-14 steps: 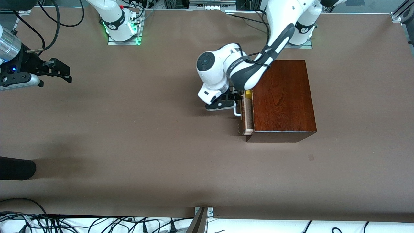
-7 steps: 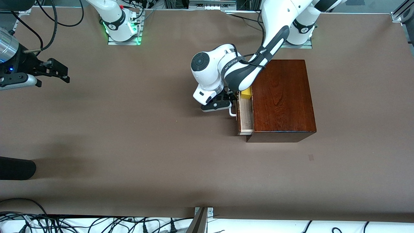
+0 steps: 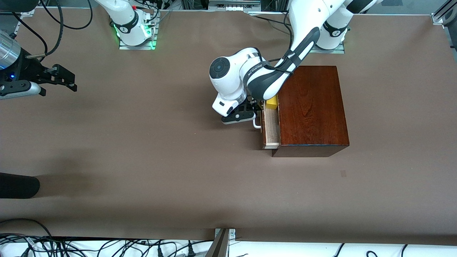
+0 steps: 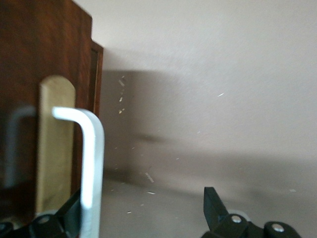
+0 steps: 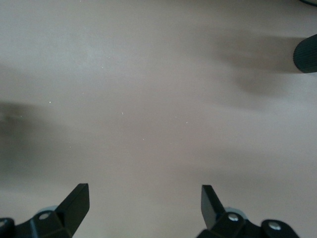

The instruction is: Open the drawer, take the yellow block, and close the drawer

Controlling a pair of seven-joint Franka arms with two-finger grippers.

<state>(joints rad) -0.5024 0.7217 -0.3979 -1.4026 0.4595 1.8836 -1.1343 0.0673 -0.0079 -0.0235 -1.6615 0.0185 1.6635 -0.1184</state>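
The mahogany box (image 3: 310, 107) stands toward the left arm's end of the table. Its drawer (image 3: 271, 130) is pulled partly out, showing the pale wood lining. The yellow block (image 3: 272, 102) lies in the drawer, partly hidden under the left arm. My left gripper (image 3: 257, 110) is open at the white bar handle (image 3: 256, 123). In the left wrist view the handle (image 4: 91, 153) stands between the jaws, close against one finger (image 4: 67, 215), and the gripper (image 4: 141, 210) is not closed on it. My right gripper (image 3: 66, 79) is open and empty, and waits over bare table at the right arm's end (image 5: 143, 203).
A black rounded object (image 3: 18, 185) lies at the table's edge at the right arm's end, nearer the front camera; it also shows in the right wrist view (image 5: 306, 53). Cables run along the front edge (image 3: 107, 246). Brown table surface (image 3: 160, 160) lies between the arms.
The left gripper moved toward the right arm's end with the handle, and the drawer slid farther out, uncovering more of the yellow block. The right gripper shifted slightly.
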